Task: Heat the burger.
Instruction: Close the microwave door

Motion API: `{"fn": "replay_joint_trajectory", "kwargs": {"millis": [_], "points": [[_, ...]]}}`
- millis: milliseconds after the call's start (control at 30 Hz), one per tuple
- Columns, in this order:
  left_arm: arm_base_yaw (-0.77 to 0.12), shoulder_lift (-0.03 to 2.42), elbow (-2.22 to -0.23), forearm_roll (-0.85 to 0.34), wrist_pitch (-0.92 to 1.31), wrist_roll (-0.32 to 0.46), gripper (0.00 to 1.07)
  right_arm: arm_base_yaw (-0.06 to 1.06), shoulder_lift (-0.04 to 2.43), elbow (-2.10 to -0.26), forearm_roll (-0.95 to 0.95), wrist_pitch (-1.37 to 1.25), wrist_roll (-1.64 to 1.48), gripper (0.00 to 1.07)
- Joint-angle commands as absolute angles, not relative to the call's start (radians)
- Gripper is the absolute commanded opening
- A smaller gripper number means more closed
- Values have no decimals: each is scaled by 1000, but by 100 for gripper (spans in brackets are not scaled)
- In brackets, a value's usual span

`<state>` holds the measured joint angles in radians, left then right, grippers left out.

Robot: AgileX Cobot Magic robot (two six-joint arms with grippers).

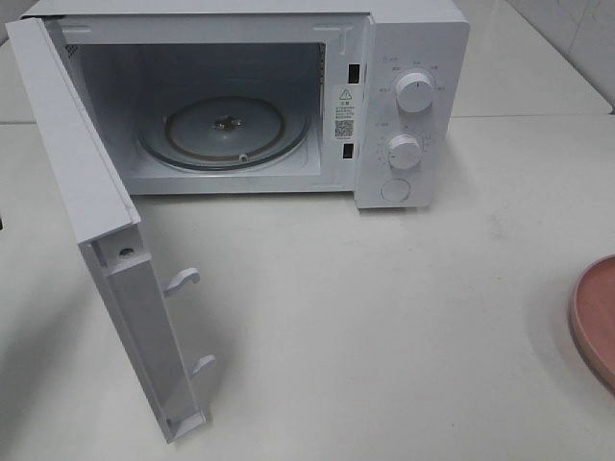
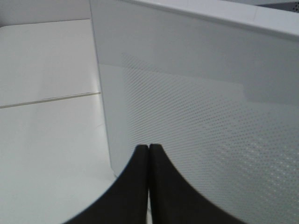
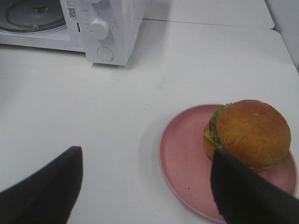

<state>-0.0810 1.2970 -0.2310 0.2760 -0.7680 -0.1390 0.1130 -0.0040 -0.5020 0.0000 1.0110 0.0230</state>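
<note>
- My left hand point(image 2: 148, 154) is closed on nothing, close against the open microwave door point(image 2: 201, 121).
- My right hand point(image 3: 145, 186) is spread wide above the bench point(image 3: 93, 102).
- The burger point(image 3: 250, 133) sits on the pink plate point(image 3: 182, 154) (microwave point(image 1: 408, 106) well apart).

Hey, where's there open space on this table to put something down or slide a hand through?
The widest bare stretch lies in front of the microwave, between its open door and the pink plate. The glass turntable inside is also bare. It is tight at the plate, where the burger sits under the open right gripper.
</note>
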Motion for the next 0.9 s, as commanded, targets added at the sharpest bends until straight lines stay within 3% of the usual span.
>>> {"fn": "replay_joint_trajectory", "kwargs": {"millis": [33,267,367,567,667,800,900], "points": [[-81,1350,-251,360,-846,-196,0,106,-31,-499,0,995,12,75],[-84,1457,-318,472,-890,-271,0,106,-31,-499,0,995,12,75],[-122,1495,-340,481,-888,-266,0,106,-31,-499,0,995,12,75],[-240,1579,-394,386,-889,-249,0,106,-31,-499,0,995,12,75],[-255,1589,-401,371,-889,-243,0,106,-31,-499,0,995,12,75],[-362,1634,-451,271,-885,-189,0,106,-31,-499,0,995,12,75],[-376,1641,-460,255,-885,-181,0,106,-31,-499,0,995,12,75]]}}
